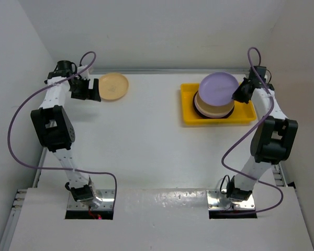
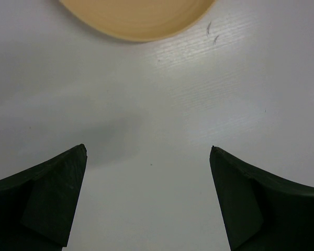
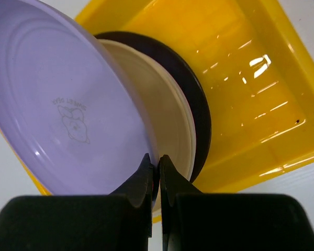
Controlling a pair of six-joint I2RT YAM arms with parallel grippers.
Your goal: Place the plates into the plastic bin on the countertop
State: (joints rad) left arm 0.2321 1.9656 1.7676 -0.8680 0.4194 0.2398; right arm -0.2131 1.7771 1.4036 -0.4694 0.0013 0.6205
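Observation:
A yellow plastic bin [image 1: 189, 110] sits at the back right of the white countertop [image 1: 146, 146] and holds a stack of plates [image 1: 212, 109]. My right gripper [image 1: 238, 94] is shut on the rim of a lilac plate [image 1: 219, 87], held tilted over the stack; in the right wrist view the gripper [image 3: 158, 166] pinches the lilac plate [image 3: 63, 110] above a cream plate [image 3: 162, 115] and a dark-rimmed plate [image 3: 196, 104] in the bin [image 3: 240, 78]. A pale orange-yellow plate [image 1: 113, 86] lies at the back left. My left gripper [image 1: 94, 90] is open just left of it, empty [image 2: 148, 151]; the plate's edge [image 2: 136, 18] shows ahead.
White walls bound the countertop on the left, back and right. The right third or so of the bin floor [image 3: 251, 94] is bare. Purple cables loop from both arms [image 1: 21, 136].

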